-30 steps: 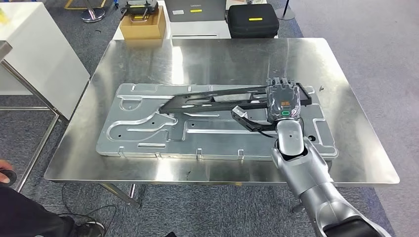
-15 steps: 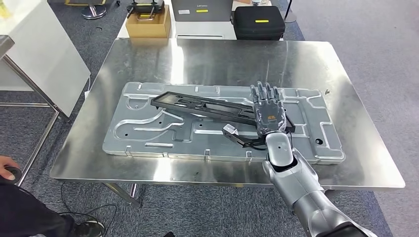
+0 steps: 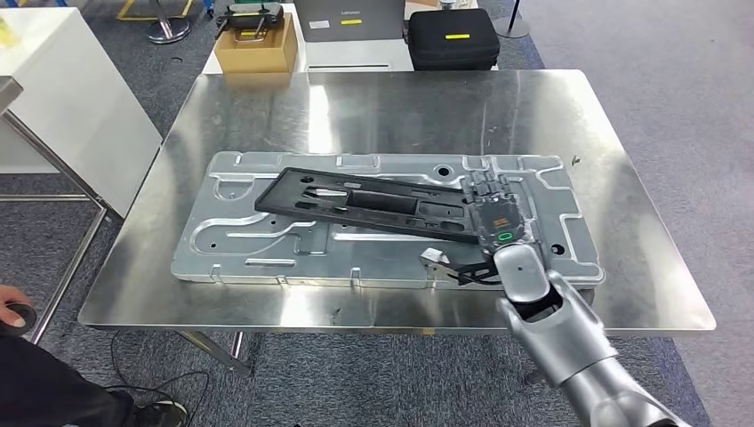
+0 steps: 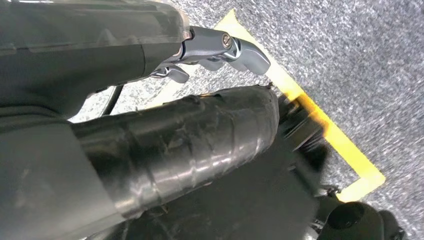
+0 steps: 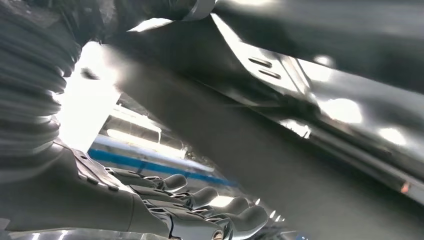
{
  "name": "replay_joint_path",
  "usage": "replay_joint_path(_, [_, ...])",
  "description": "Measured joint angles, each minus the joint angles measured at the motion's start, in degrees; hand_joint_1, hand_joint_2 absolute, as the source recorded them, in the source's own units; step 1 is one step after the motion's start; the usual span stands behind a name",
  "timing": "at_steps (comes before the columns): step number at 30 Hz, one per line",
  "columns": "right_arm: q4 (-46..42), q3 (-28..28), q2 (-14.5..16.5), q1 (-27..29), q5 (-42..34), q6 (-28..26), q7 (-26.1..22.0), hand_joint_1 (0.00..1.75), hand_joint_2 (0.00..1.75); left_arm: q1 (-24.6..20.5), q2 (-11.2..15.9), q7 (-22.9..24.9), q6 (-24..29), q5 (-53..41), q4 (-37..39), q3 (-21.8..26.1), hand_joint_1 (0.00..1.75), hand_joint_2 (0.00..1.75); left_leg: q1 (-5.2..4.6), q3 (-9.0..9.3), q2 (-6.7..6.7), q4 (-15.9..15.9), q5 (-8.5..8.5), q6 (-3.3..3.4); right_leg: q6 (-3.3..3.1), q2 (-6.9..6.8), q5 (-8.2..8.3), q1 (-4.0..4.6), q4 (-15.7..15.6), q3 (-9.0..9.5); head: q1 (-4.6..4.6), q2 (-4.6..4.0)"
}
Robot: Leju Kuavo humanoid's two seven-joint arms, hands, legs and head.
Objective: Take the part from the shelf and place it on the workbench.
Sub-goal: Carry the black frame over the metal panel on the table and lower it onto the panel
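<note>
right hand (image 3: 494, 216): lies over the near right end of the black part, fingers stretched along its top; from the head view i cannot tell whether it grips the part or only rests on it; in the right wrist view the fingers (image 5: 200, 200) look loosely curled beside a dark surface
right arm (image 3: 560, 338): reaches in from below, wrist above the front edge of the grey plate
black part (image 3: 364, 203): long flat frame with cut-outs, lying across the grey plate, left end toward the left side of the plate, right end under the hand; it looks down on the plate, so the placing seems nearly done
grey plate (image 3: 267, 240): large pressed metal sheet with ribs, flat on the worktop, carrying the part
worktop (image 3: 391, 102): shiny steel, plate roughly central on it
left hand (image 4: 220, 47): hangs over carpet with a yellow line; its fingers show too little to say open or closed
person (image 3: 27, 374): at the near left corner, well apart from the part
risk: if the hand lifts off while a finger is caught in a cut-out, the part could drag or pivot on the slick plate; a slanted pull could slide it toward the front edge
</note>
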Motion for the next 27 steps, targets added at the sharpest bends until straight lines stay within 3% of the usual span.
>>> replay_joint_path(2, [-1.63, 0.21, -2.6, 0.03, -2.08, 1.78, -1.36, 0.0, 0.87, 0.21, 0.12, -0.32, 0.41, 0.29, 0.0, 0.53, 0.0, 0.0, -0.23, 2.49, -0.05, -5.02, 1.3, 0.48, 0.59, 0.02, 0.07, 0.12, 0.01, -0.06, 0.01, 0.0])
replay_joint_path(4, [-3.02, 0.44, -5.07, 0.08, -4.23, 3.59, -2.52, 0.0, 0.0, 0.54, 0.19, -0.52, 0.76, 0.53, 0.0, 1.04, 0.0, 0.0, -0.37, 2.71, -0.09, -5.8, 1.33, 0.91, 1.35, 0.03, 0.28, 0.12, -0.2, -0.05, 0.02, 0.0])
replay_joint_path(6, [-4.57, 0.8, -7.58, 0.05, -6.68, 5.86, -3.47, 0.0, 0.0, 0.83, 0.24, -0.71, 1.0, 0.78, 0.0, 1.4, 0.0, 0.0, -0.17, 3.03, -0.02, -6.53, 1.81, 1.66, 2.0, 0.05, -0.23, -0.03, 0.22, -0.21, 0.03, -0.01])
replay_joint_path(7, [-5.39, 1.1, -8.97, -0.01, -7.97, 6.98, -3.85, 0.0, 0.0, 0.88, 0.26, -0.86, 1.12, 0.93, 0.0, 1.61, 0.0, 0.0, -0.04, 3.19, 0.02, -6.91, 2.07, 2.06, 2.27, 0.06, -1.3, -0.07, 1.73, -0.84, 0.05, -0.01])
replay_joint_path(10, [-7.79, 2.05, -13.18, 0.18, -11.99, 9.72, -4.61, 0.0, 0.0, 1.15, 0.26, -1.32, 1.46, 1.32, 0.0, 2.37, 0.0, 0.0, -0.04, 3.26, 0.02, -7.11, 2.23, 2.63, 2.93, 0.06, -6.23, -0.27, 11.76, -5.4, 0.08, 0.0])
replay_joint_path(11, [-8.73, 2.36, -14.61, 0.4, -13.3, 10.48, -4.72, 0.0, 0.0, 1.33, 0.28, -1.43, 1.55, 1.39, 0.0, 2.61, 0.0, 0.0, -0.05, 3.24, 0.0, -7.03, 2.16, 2.67, 3.13, 0.05, -6.86, -0.35, 14.26, -6.63, 0.08, 0.0])
replay_joint_path(12, [-9.82, 2.67, -16.09, 0.6, -14.57, 11.18, -4.82, 0.0, 0.0, 1.53, 0.29, -1.52, 1.63, 1.47, 0.0, 2.85, 0.0, 0.0, -0.05, 3.24, -0.02, -6.89, 2.06, 2.67, 3.28, 0.04, -6.42, -0.47, 14.79, -6.95, 0.08, 0.0])
replay_joint_path(13, [-11.08, 2.94, -17.69, 0.72, -15.9, 11.89, -4.88, 0.0, 0.0, 1.7, 0.31, -1.6, 1.7, 1.59, 0.0, 3.08, 0.0, 0.0, -0.04, 3.25, -0.03, -6.68, 1.91, 2.61, 3.39, 0.01, -5.02, -0.61, 13.18, -6.23, 0.08, 0.0])
replay_joint_path(14, [-12.46, 3.1, -19.33, 0.87, -17.26, 12.34, -4.91, 0.0, 0.0, 1.82, 0.31, -1.7, 1.73, 1.73, 0.0, 3.36, 0.0, 0.0, -0.02, 3.26, -0.04, -6.39, 1.67, 2.5, 3.47, -0.05, -2.98, -0.77, 9.67, -4.52, 0.09, 0.0])
replay_joint_path(16, [-15.76, 3.22, -23.06, 1.47, -20.71, 12.55, -4.85, 0.0, 0.0, 2.01, 0.32, -2.04, 1.81, 2.1, 0.0, 3.93, 0.0, 0.0, -0.16, 3.11, -0.13, -5.69, 1.12, 2.06, 3.31, -0.13, -0.63, -0.82, 2.94, -1.13, 0.08, 0.0])
replay_joint_path(17, [-17.58, 3.18, -24.99, 2.12, -22.52, 12.26, -4.78, 0.0, 0.0, 2.09, 0.34, -2.24, 1.87, 2.24, 0.0, 4.23, 0.0, 0.0, -0.27, 3.02, -0.19, -5.43, 0.93, 1.81, 3.09, -0.14, -0.32, -0.72, 1.06, -0.22, 0.07, 0.0])
replay_joint_path(20, [-23.2, 1.6, -29.35, 7.04, -25.62, 7.34, -5.08, 0.0, 0.0, 2.37, 0.39, -2.71, 2.26, 2.52, 0.0, 5.14, 0.0, 0.0, -0.4, 2.99, -0.34, -5.4, 0.64, 1.09, 2.13, -0.15, -0.55, -0.5, 0.35, 0.11, 0.04, 0.0])
replay_joint_path(22, [-27.98, -2.65, -29.7, 14.21, -24.16, -2.41, -6.65, 0.0, 0.87, 2.47, 0.4, -3.04, 2.71, 2.68, 0.0, 5.82, 0.0, 0.0, -0.28, 2.43, -0.23, -3.63, -0.93, 0.54, 1.3, -0.46, -0.56, -0.62, 0.01, 0.46, 0.03, 0.0])
replay_joint_path(24, [-32.46, -8.08, -26.78, 22.29, -20.92, -14.34, -9.02, 0.0, 1.75, 2.51, 0.4, -3.21, 3.34, 2.76, 0.0, 6.5, 0.0, 0.0, -0.18, -0.09, -0.06, 2.36, -4.4, 0.12, 0.62, -0.78, -0.71, -0.54, -0.17, 0.7, 0.02, 0.0])
replay_joint_path(26, [-35.74, -12.34, -21.51, 29.23, -18.58, -25.43, -11.28, 0.0, 1.75, 2.6, 0.38, -3.1, 4.21, 2.59, 0.0, 7.0, 0.0, 0.0, -0.14, -3.16, -0.02, 9.08, -7.09, -0.09, 0.31, -0.87, -0.87, -0.32, -0.14, 0.75, 0.0, 0.0])
replay_joint_path(27, [-37.12, -13.88, -18.46, 32.23, -18.0, -30.12, -12.13, 0.0, 1.75, 2.69, 0.37, -3.0, 4.65, 2.45, 0.0, 7.16, 0.0, 0.0, -0.14, -3.7, -0.01, 10.22, -7.01, -0.08, 0.22, -0.85, -0.93, -0.2, -0.13, 0.8, 0.0, 0.0])
